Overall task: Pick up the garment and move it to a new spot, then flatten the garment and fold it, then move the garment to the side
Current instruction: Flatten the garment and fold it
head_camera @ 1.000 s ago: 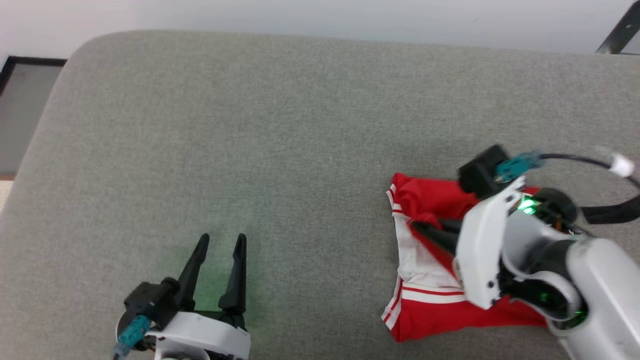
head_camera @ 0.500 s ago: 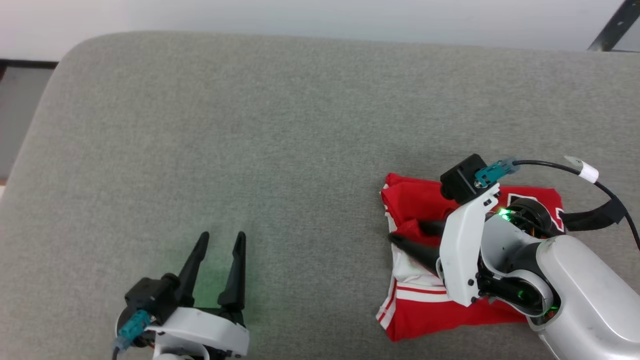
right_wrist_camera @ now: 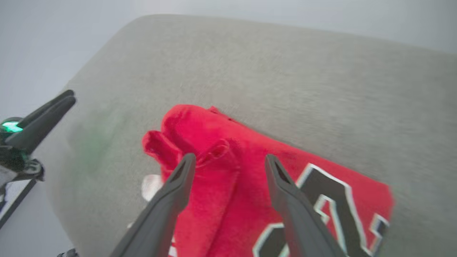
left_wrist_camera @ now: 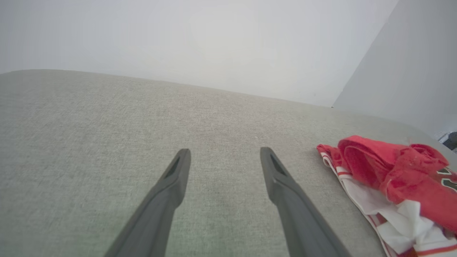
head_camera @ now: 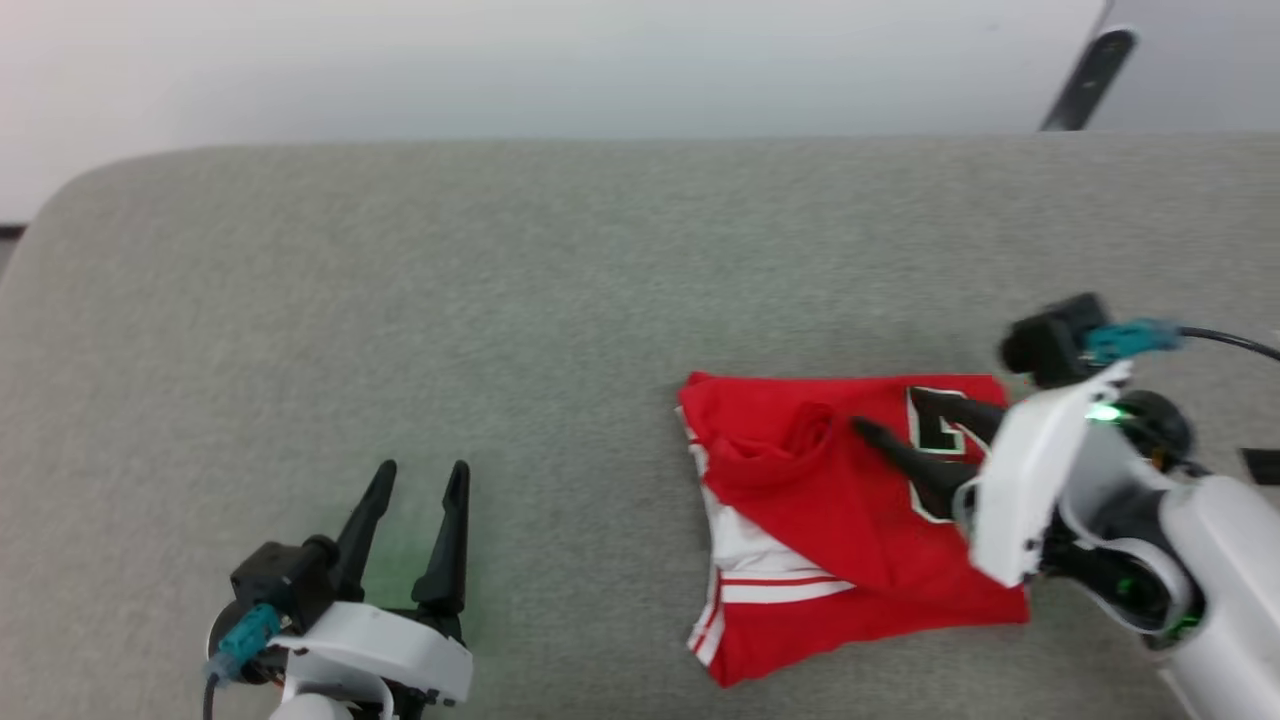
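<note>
Dark fingers of the right end effector [right_wrist_camera: 229, 159] stand spread wide over the folded red basketball jersey [head_camera: 830, 500], gripping nothing; whether the tips touch the cloth cannot be told. A black, white-outlined numeral [right_wrist_camera: 325, 189] lies beside them. The jersey rests on the right of the grey fabric worktop [head_camera: 400, 300]. Well apart, near left, the left end effector [head_camera: 422, 468] is open and empty.

Left gripper [left_wrist_camera: 225, 151]: two dark fingers rising from 6 o'clock, jaws spread wide, bare cloth between them.
Grey upholstered surface [left_wrist_camera: 89, 117]: spans the lower two-thirds.
Garment [left_wrist_camera: 392, 171]: red crumpled heap at 4 o'clock, white lining and red-striped trim showing, lying on the surface, apart from the nearer finger.
Pale wall [left_wrist_camera: 196, 39]: 12 o'clock.
</note>
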Robot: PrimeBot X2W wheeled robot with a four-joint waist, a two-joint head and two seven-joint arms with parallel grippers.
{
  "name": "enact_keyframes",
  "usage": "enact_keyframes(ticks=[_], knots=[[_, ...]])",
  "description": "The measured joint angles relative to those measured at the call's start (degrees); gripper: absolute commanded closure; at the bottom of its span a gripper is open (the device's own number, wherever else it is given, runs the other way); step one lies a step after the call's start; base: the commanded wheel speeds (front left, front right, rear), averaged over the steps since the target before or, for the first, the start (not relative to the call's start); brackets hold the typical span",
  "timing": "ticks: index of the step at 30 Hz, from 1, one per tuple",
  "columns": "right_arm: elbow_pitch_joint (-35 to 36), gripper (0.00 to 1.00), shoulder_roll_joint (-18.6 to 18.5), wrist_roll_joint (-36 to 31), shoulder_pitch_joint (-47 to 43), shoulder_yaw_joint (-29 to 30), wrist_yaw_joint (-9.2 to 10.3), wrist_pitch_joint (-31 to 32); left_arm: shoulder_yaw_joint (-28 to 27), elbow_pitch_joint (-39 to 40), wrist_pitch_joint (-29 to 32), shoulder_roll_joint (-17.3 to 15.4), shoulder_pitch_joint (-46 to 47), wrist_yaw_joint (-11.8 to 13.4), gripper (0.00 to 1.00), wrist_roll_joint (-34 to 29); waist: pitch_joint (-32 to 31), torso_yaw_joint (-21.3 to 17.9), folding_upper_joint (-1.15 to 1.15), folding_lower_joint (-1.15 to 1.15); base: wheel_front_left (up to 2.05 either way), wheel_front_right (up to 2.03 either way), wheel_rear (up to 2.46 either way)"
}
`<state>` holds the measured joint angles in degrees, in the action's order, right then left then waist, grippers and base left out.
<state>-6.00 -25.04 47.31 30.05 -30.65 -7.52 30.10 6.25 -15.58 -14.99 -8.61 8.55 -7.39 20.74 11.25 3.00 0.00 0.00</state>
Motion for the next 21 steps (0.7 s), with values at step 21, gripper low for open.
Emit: enact_keyframes(ticks=[21], knots=[[-9.6, 0.0, -4.4, -4.0, -12.8, 11.7, 0.0, -31.0, -2.0, -2.7, 0.4, -2.8, -2.0, 3.4, 0.0, 0.5, -8.6, -9.2, 0.0, 0.0, 0.0, 0.0, 0.0]])
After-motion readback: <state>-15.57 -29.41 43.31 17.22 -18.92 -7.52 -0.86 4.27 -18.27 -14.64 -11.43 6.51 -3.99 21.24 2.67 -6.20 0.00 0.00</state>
